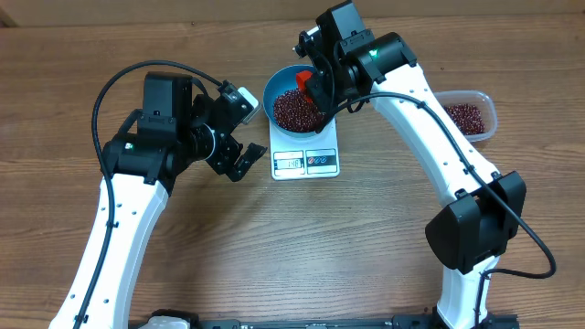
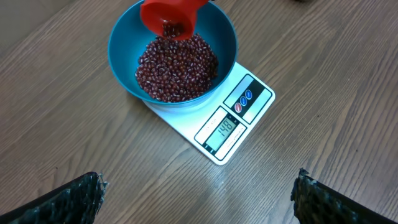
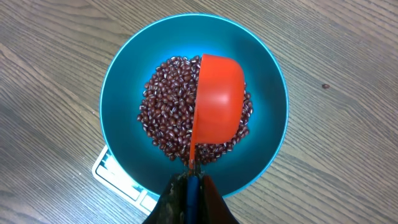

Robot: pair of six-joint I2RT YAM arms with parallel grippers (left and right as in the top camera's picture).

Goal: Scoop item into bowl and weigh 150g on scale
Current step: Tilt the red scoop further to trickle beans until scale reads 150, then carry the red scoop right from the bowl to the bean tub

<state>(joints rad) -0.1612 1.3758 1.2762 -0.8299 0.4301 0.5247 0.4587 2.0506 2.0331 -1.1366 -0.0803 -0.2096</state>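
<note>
Your right tool is clamped on the handle of the red scoop, which is tipped over the beans in the blue bowl. The scale beneath seems just under target, so a small further tilt can overshoot. Your left tool, spread wide and empty, is well clear of it.

A clear plastic tub stands at the right side of the brown wood-grain surface. A red scoop is tipped on its side.
</note>
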